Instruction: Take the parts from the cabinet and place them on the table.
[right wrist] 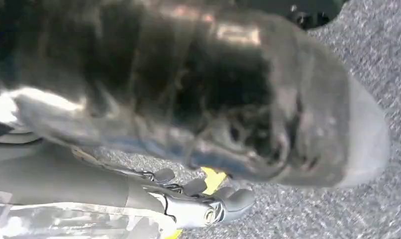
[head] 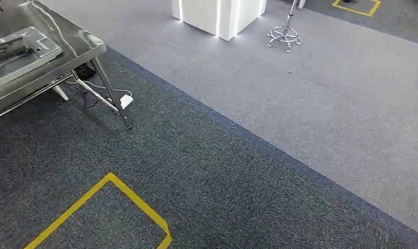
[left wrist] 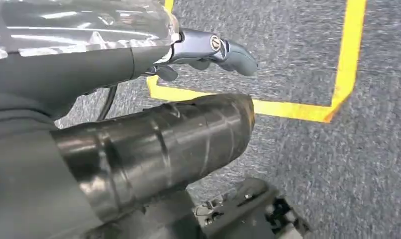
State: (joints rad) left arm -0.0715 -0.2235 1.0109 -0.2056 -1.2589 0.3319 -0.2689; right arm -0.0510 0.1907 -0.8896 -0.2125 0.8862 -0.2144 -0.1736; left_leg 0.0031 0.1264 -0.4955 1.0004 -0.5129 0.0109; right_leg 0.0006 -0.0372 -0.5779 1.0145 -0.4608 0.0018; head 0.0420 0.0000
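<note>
Grey carpet, yellow tape square underfoot; steel table w/ tray near. Parts, cabinet unseen. Left hand, right hand hanging, fingers loose, holding nothing apparent. Best turned toward cabinet w/ steady steps.
</note>
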